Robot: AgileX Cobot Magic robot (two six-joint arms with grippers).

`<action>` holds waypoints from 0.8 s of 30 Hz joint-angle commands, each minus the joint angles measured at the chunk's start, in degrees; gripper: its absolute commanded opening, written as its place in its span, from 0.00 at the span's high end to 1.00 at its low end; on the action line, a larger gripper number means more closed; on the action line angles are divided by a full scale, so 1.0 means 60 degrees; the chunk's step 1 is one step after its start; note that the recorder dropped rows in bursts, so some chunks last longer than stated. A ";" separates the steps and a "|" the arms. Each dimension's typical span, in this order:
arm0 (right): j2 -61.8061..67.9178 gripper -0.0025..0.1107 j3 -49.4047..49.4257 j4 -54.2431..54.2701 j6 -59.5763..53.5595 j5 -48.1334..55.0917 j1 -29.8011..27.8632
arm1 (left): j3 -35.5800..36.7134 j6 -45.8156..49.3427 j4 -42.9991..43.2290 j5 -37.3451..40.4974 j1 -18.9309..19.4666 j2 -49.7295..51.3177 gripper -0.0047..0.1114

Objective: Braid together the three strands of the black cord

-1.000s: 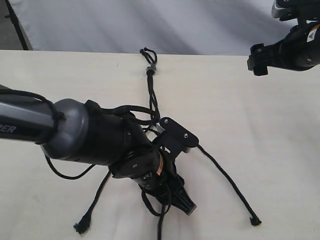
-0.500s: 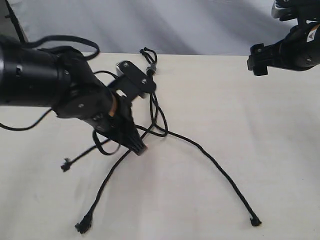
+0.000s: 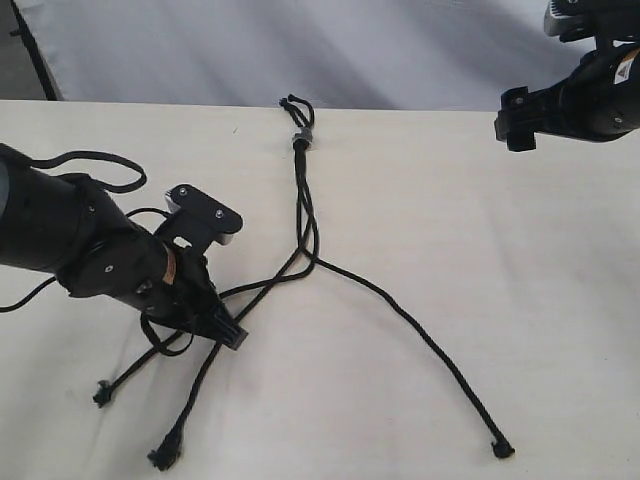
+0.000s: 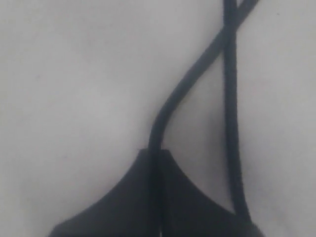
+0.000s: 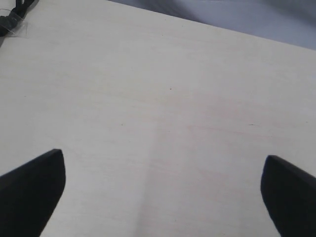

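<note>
The cord (image 3: 303, 200) is lying flat on the worktop (image 3: 450, 220). Its knot (image 3: 299, 137) is sitting near the far edge, and the three strands (image 3: 200, 375) are fanning toward the near side. Two are crossing below the knot and ending at the near left. The third strand (image 3: 420, 335) is trailing alone to the right.

The left claw (image 3: 228, 335) is clamping shut on the held strand (image 4: 190, 79), one of the left pair. The neighbour strand (image 4: 232, 123) is running just beside the jaws. The right claw (image 5: 160, 192) is hanging empty with jaws wide apart, well away at the far right.

Hazards:
- Only clear tape is visibly anchoring the knot, so pulling the held strand too hard could drag the whole cord.
- The neighbour strand is lying close enough to snag and be carried along.
- The arm cable (image 3: 88, 154) is looping near the left arm and could be mistaken for a strand.
- The left arm is hiding part of the left pair.
</note>
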 commanded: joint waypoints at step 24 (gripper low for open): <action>0.0002 0.05 0.0025 0.0041 0.0021 -0.0176 -0.0068 | -0.0458 0.0211 -0.1484 0.1723 -0.1419 -0.1756 0.96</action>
